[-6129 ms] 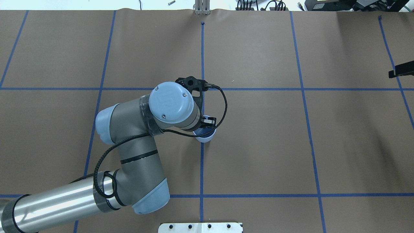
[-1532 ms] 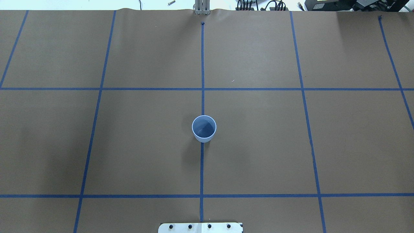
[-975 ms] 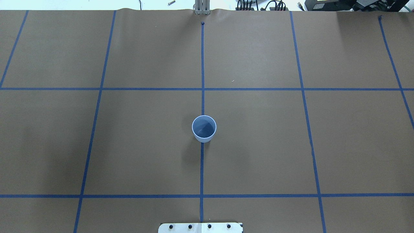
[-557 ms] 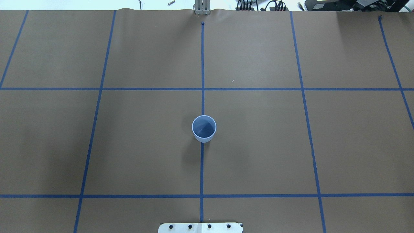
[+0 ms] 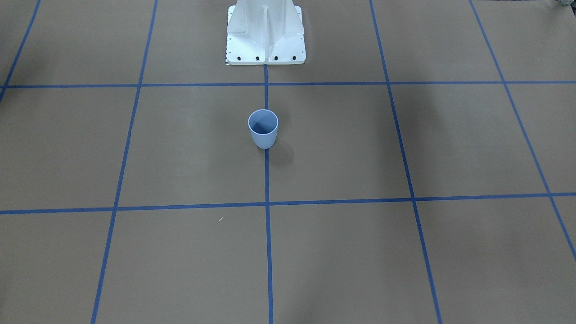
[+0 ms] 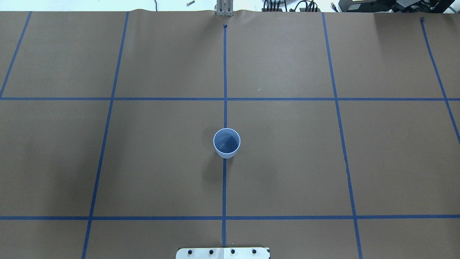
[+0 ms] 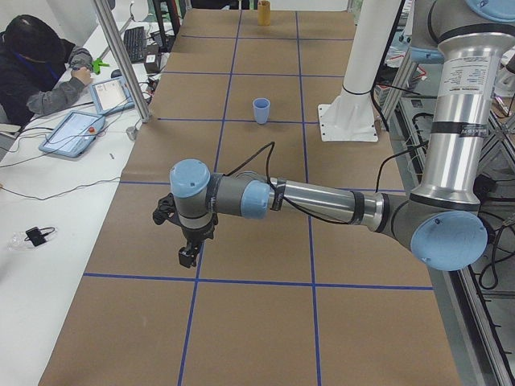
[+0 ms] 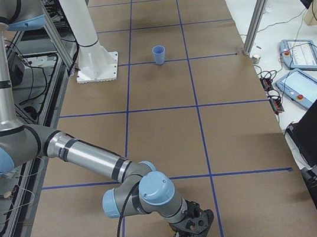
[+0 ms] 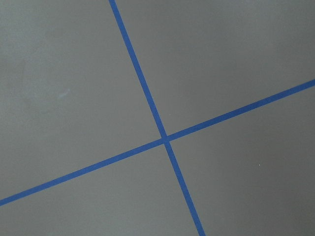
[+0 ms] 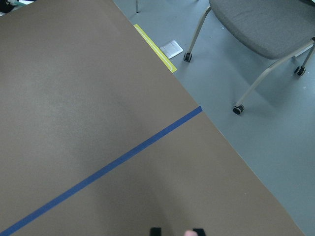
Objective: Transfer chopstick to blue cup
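Note:
The blue cup point(image 6: 226, 142) stands upright and empty on the centre tape line, also seen as the blue cup point(image 5: 263, 128) in front of the robot base. Neither gripper is near it. My right gripper point(image 8: 190, 233) hangs low at the table's right end; in its wrist view the right gripper point(image 10: 177, 232) shows two fingertips apart, with a pink tip, probably the chopstick point(image 10: 188, 234), between them. The rest of the stick is hidden. My left gripper point(image 7: 189, 256) points down over the table's left part; I cannot tell if it is open or shut.
The white arm mount point(image 5: 265, 36) is bolted behind the cup. A yellow-brown cup point(image 7: 263, 12) stands at the far right end. A person point(image 7: 40, 72) sits at tablets point(image 7: 72, 133) beside the table. A chair point(image 10: 266, 24) stands past the table edge.
Six seconds ago my left arm hung over the blue cup; it has since left the overhead view. Over the last 1.5 seconds nothing in that view has moved.

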`<state>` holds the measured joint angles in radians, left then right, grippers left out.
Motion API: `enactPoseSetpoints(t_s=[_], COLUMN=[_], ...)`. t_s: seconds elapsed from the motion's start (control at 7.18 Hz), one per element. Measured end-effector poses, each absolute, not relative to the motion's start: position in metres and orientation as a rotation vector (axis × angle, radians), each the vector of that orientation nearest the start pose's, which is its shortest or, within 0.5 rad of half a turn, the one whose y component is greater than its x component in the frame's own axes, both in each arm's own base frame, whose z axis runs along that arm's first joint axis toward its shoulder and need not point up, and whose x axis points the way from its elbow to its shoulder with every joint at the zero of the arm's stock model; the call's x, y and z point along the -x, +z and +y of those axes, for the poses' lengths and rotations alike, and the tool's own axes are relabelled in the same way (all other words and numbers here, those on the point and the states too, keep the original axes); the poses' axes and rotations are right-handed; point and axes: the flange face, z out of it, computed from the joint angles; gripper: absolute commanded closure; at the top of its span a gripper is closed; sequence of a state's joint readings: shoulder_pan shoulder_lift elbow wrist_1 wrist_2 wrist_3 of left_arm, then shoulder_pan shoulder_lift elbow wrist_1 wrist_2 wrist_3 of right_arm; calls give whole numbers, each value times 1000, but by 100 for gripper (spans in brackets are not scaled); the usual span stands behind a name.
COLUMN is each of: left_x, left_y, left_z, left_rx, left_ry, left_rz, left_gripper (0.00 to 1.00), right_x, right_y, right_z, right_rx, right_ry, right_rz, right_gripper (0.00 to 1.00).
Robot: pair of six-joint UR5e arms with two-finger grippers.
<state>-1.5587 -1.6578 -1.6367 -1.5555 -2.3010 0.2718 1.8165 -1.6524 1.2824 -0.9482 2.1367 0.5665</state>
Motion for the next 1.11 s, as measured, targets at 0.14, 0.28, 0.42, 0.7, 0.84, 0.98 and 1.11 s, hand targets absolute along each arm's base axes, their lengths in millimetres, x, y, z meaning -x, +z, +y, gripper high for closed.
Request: enactPoseSetpoints(t_s=[0.14,0.28,0.42,0.7,0.84,0.98,1.11], left_x=[61,61,61,60,60,60,60], left_y=[586,587,588,591,593,594,595], left_z=[-534,-534,-533,-531,-530,-529,-529], left_rx=[-226,-226,-222,-216,-215,-213,-210], left_ry=[321,321,319,318,318,318,318], left_rz=[709,709,709,711,711,712,712], left_gripper=[1,1,1,1,1,1,1], right_x=[-187,-187,-187,-187,-188,-190,-194], right_y=[781,778,773,761,753,747,741], right_z=[-417,-416,-415,-413,-413,-413,-413], right_rx=[-164,-171,-182,-206,-220,-235,-252], right_ry=[712,708,701,688,682,672,660], right_rz=[-611,-613,-616,-624,-628,-629,-627], right_gripper=[100,100,100,100,100,100,100])
